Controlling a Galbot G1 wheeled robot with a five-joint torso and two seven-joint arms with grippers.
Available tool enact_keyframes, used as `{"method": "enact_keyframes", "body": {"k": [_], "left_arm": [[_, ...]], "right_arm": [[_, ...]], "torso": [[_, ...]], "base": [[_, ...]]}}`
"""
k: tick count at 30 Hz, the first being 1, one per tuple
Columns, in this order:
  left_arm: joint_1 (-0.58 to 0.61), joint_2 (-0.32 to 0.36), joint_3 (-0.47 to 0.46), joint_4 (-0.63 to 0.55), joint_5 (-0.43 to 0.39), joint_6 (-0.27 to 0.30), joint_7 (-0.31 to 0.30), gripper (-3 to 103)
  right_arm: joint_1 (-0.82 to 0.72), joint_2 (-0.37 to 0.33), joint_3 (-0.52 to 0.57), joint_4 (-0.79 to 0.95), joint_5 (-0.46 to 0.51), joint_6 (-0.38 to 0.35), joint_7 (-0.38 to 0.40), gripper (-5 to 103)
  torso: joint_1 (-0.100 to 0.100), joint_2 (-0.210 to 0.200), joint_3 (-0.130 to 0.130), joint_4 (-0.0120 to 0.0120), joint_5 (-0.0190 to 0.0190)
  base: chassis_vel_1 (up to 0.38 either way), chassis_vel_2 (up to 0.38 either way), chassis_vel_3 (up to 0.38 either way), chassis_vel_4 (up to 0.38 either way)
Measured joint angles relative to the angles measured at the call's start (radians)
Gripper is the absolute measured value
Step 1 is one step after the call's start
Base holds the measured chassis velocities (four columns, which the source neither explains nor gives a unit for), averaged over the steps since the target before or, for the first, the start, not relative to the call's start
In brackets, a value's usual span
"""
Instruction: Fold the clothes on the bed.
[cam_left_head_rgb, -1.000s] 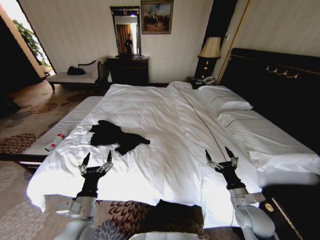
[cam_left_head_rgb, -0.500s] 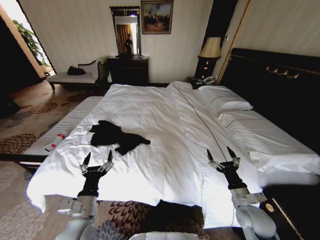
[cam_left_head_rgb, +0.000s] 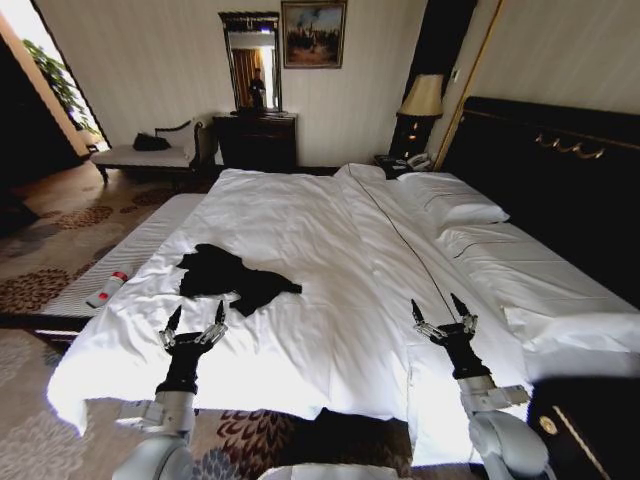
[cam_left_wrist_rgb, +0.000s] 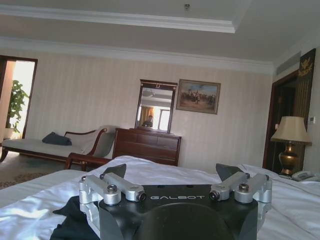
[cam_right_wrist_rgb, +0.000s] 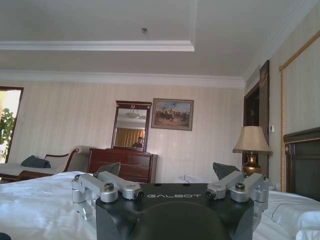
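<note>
The clothes (cam_left_head_rgb: 232, 274), a black T-shirt, lie crumpled on the left half of the white bed (cam_left_head_rgb: 330, 240); a dark edge of the clothes (cam_left_wrist_rgb: 70, 220) also peeks beside the left wrist. My left gripper (cam_left_head_rgb: 196, 318) hovers open over the bed's near edge, just short of the shirt. My right gripper (cam_left_head_rgb: 438, 309) is open too, held above the bed's right half, far from the shirt. In the wrist views the left gripper (cam_left_wrist_rgb: 172, 172) and the right gripper (cam_right_wrist_rgb: 167, 170) both stand with fingers spread and nothing between them.
A pale striped bench (cam_left_head_rgb: 130, 262) runs along the bed's left side with a small white bottle (cam_left_head_rgb: 106, 289) on it. Pillows (cam_left_head_rgb: 450, 208) lie by the dark headboard (cam_left_head_rgb: 560, 160). A dresser (cam_left_head_rgb: 256, 138), chaise (cam_left_head_rgb: 150, 155) and lamp (cam_left_head_rgb: 420, 100) stand at the far wall.
The whole picture has shifted slightly, so the camera has moved a little. Both grippers stay open and hold their places over the bed's near side.
</note>
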Motion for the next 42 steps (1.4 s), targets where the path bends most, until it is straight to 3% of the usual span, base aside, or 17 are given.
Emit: {"method": "enact_keyframes", "body": {"k": [42], "left_arm": [[-0.005, -0.006, -0.002, 0.008, 0.001, -0.005, 0.000, 100]], "right_arm": [[0.003, 0.005, -0.011, -0.002, -0.012, 0.005, -0.011, 100]], "torso": [[0.000, 0.000, 0.000, 0.0000, 0.0000]], "base": [[0.030, 0.115, -0.027, -0.114]]}}
